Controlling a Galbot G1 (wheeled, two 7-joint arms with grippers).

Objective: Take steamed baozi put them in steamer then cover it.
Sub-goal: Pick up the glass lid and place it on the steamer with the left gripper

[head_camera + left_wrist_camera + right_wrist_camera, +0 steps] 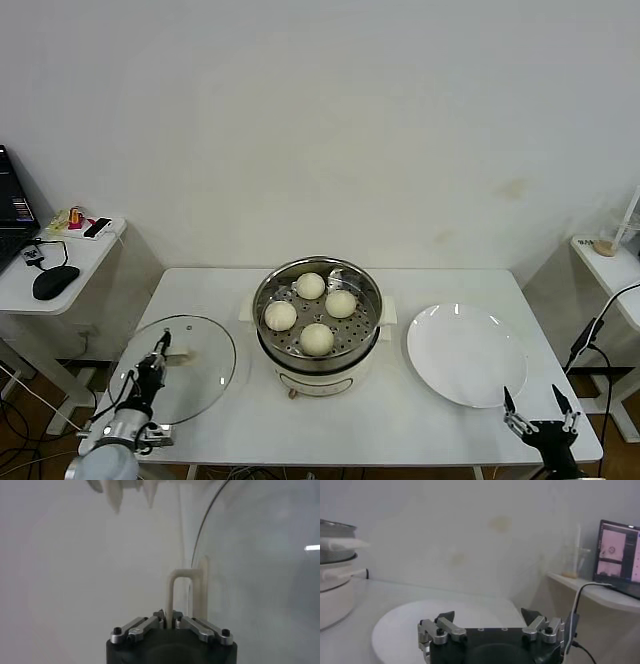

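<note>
1. Gripping the beige handle (172,592) of the glass lid (195,372), the left hand (157,358) is closed on it, with the fingers (200,627) pressed together around the bar.
2. The lid is held above the white desk (400,415), directly under this hand, and the steamer (318,318) stands beside it, toward the other arm.
3. Four buns (316,338) sit on the tray with holes inside the steamer, close together, and the pot is not covered.
4. The right hand (540,412) is open with its fingers (440,627) spread wide and holds nothing.
5. It hangs at the near edge of the desk, and the white plate (465,352) lies just in front of it, between this hand and the steamer.
</note>
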